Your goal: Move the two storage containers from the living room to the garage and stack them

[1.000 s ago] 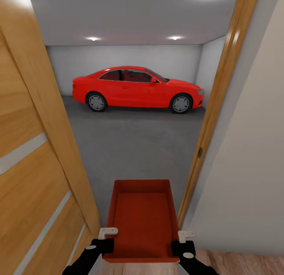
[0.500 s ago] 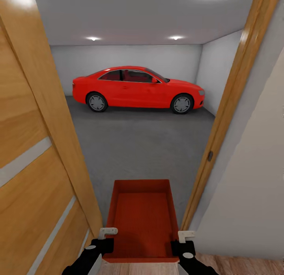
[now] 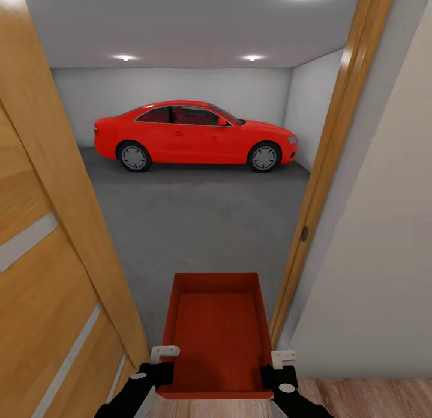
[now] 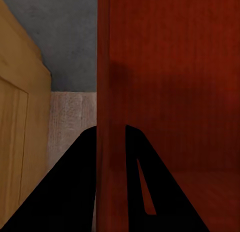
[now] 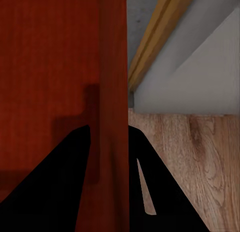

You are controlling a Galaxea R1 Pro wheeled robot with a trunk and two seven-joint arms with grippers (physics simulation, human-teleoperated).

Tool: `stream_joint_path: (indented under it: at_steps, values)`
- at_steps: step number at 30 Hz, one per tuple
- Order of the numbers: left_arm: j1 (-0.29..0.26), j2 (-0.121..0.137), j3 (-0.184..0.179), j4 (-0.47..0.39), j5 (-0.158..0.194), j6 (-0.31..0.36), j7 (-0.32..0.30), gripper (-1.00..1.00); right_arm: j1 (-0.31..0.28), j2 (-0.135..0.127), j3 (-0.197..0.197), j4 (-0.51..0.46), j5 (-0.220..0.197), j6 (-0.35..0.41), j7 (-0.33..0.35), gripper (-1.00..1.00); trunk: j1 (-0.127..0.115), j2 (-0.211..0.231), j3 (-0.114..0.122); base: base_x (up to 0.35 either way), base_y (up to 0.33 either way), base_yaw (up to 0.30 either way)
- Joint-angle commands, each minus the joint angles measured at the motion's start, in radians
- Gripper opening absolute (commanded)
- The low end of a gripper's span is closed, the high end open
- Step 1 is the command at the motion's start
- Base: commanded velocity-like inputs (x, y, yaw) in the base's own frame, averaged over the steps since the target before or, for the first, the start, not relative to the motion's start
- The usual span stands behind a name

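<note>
Left gripper [image 3: 161,363] and right gripper [image 3: 277,367] clamp the storage container's [image 3: 216,334] opposite walls

Container [image 3: 216,334] in doorway between door [image 3: 42,268] left and frame [image 3: 318,184] right, car [image 3: 192,136] beyond.

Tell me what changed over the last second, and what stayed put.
Mostly the camera moved: the doorway framing swung, so the red car now sits further left in the head view and the door frame swung out and back. That is the view shifting, not the car moving. Unchanged: both grippers, left and right, stay clamped on the side walls of the storage container, held out at the garage threshold.
</note>
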Motion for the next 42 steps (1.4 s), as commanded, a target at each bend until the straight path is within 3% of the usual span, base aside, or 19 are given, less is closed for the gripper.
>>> stream_joint_path:
  at_steps: [1,10,42]
  values:
    - [0.0,0.015,-0.012,-0.005,-0.013,-0.005,0.01,-1.0,-0.002,-0.008,-0.005,0.01,-0.034,-0.008,-0.018,-1.0,0.0,-0.002,-0.002,0.035,0.146,-0.007]
    - [0.0,0.015,-0.012,-0.005,-0.014,-0.006,0.011,-1.0,-0.002,-0.008,-0.005,0.01,-0.034,-0.008,-0.018,-1.0,0.0,-0.002,-0.002,0.09,0.228,-0.001]
    - [0.0,0.015,-0.01,-0.003,-0.014,-0.004,0.012,-1.0,-0.003,-0.008,-0.005,0.01,-0.034,-0.01,-0.018,-1.0,0.0,-0.002,-0.002,0.022,0.004,0.0]
